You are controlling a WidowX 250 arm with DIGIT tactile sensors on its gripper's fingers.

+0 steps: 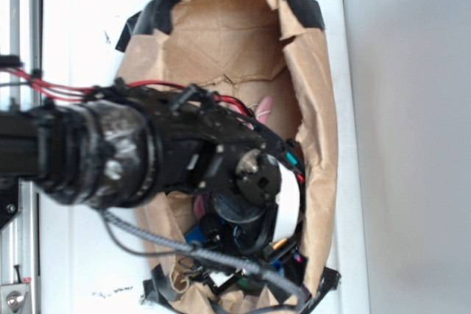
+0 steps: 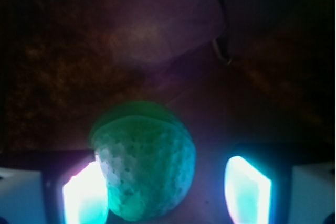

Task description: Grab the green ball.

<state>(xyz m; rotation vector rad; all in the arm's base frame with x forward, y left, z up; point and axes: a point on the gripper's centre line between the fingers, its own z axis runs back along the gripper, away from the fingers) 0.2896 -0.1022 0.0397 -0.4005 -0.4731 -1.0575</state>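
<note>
The green ball (image 2: 144, 161) fills the lower middle of the wrist view, teal, round and pitted, lying on a dark brown floor. My gripper (image 2: 167, 190) is open around it. The left pad (image 2: 86, 195) glows bright and touches the ball's left side. A clear gap separates the right pad (image 2: 247, 187) from the ball. In the exterior view the black arm (image 1: 147, 156) reaches down into a brown paper-lined box (image 1: 313, 108), and the gripper (image 1: 239, 244) sits low inside it. There the arm hides the ball.
The box's paper walls rise close on all sides, with black tape (image 1: 305, 6) at the corners. A pink object (image 1: 263, 108) lies deeper in the box, and something blue (image 1: 195, 237) shows beside the gripper. A dim purple shape (image 2: 157, 24) lies beyond the ball.
</note>
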